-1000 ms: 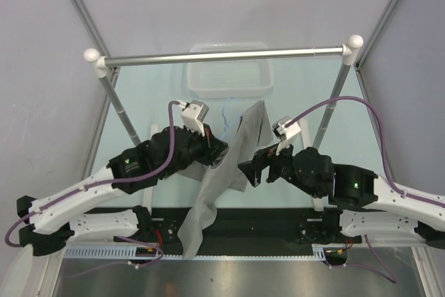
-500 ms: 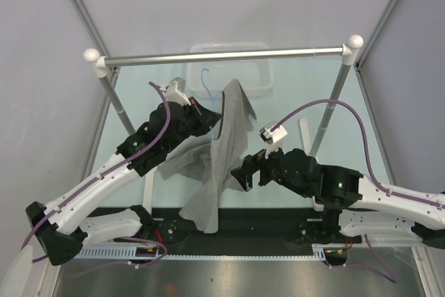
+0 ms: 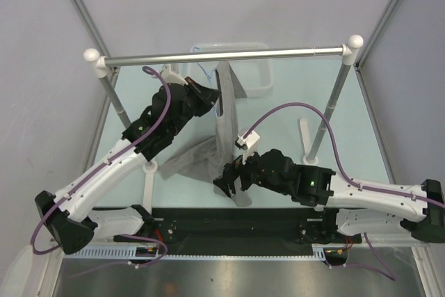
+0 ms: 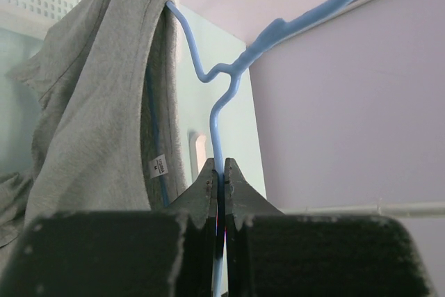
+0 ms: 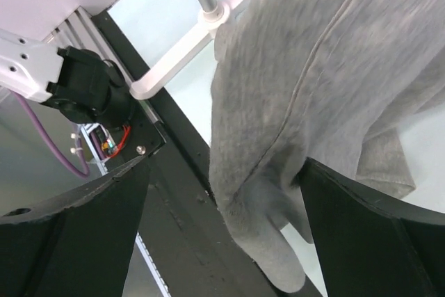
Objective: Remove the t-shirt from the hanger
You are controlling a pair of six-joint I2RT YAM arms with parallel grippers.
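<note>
The grey t-shirt point(image 3: 226, 126) hangs limp from the light-blue hanger point(image 3: 206, 74) just under the rail, and its lower part trails down to the table. My left gripper point(image 3: 214, 99) is raised and shut on the hanger's wire point(image 4: 217, 119) below the hook; the shirt's collar point(image 4: 97, 123) drapes over the hanger's left shoulder. My right gripper point(image 3: 226, 182) is low, open wide, with the shirt's bottom fold point(image 5: 271, 193) hanging between its fingers point(image 5: 368, 241), close against the right one.
A silver rail point(image 3: 278, 52) on two posts crosses above the table. A white bin point(image 3: 254, 78) stands behind it. The rack's white foot point(image 5: 174, 57) and the black base strip point(image 5: 174, 193) lie below the right gripper.
My left arm has lifted the hanger up and away toward the rail. The shirt's tail has come off the near edge. The right gripper has moved left and lower, around the shirt's bottom.
</note>
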